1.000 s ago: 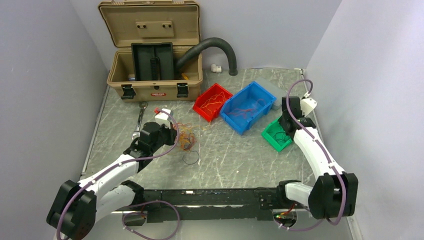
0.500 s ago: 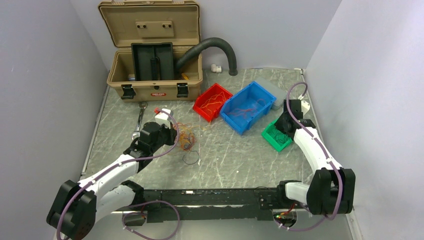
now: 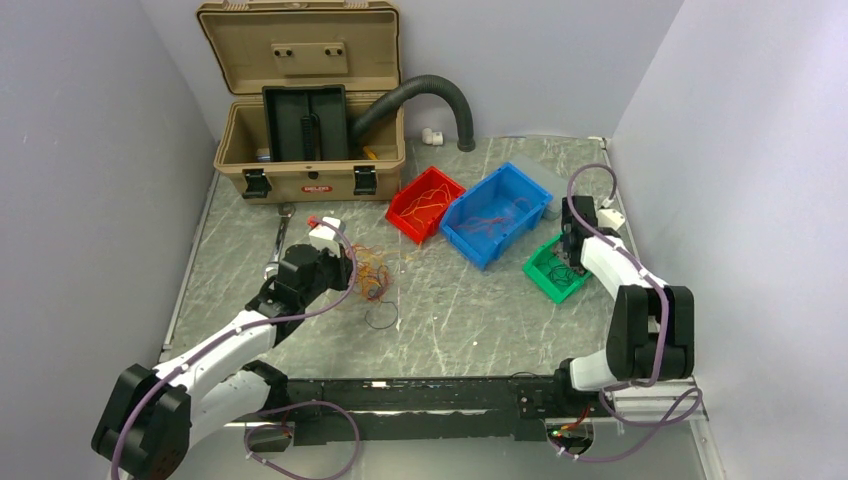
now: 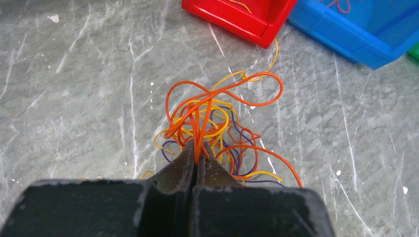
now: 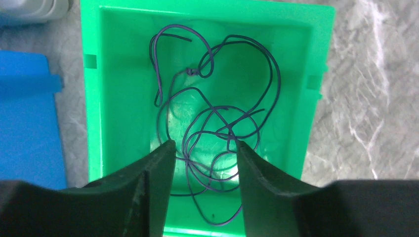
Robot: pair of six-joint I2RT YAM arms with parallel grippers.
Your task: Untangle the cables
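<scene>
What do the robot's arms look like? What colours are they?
The left arm and right arm are white tubes with chunky black joints. A thin purple cable runs along each. The left gripper and right gripper each have two dark, wedge-shaped fingers.

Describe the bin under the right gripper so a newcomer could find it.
Start at the tan toolbox at the back. To its right, past the red bin and blue bin, sits the green bin, under the open right gripper. It is the smallest and holds only dark purple wires.
</scene>
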